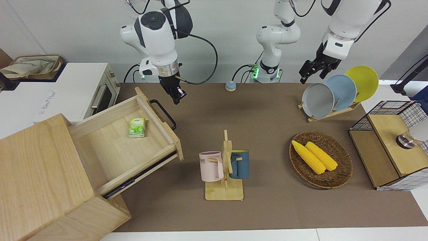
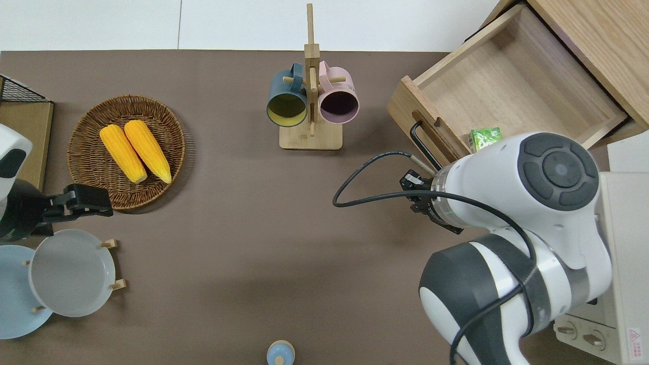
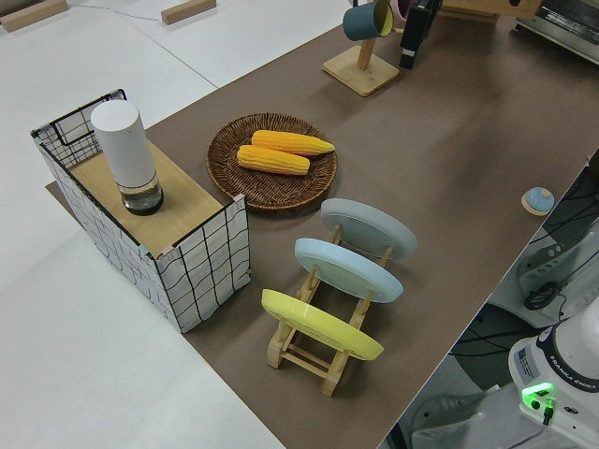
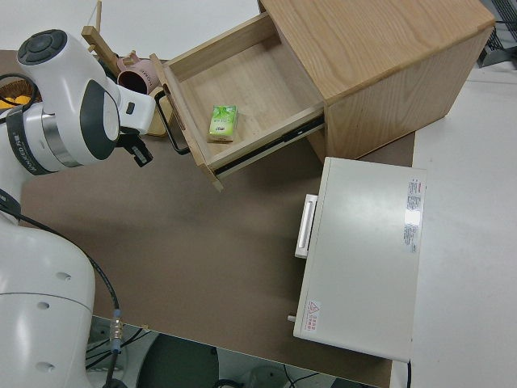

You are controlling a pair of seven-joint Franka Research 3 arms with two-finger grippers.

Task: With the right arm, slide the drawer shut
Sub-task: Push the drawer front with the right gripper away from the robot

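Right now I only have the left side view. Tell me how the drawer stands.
Observer: The drawer is pulled well out of its cabinet, with a green packet lying inside.
Operator: Place the right pincer for me.
Observer: The right pincer hangs over the brown mat, just beside the drawer's black handle and not touching it.

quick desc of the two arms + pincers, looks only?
Both arms are white, jointed Frankas with dark grey joint caps. The right arm has a silver wrist ring, a looping black cable and a black right pincer. The left arm also carries black cable; its left pincer is black under a white wrist housing. Green lights glow at both bases.
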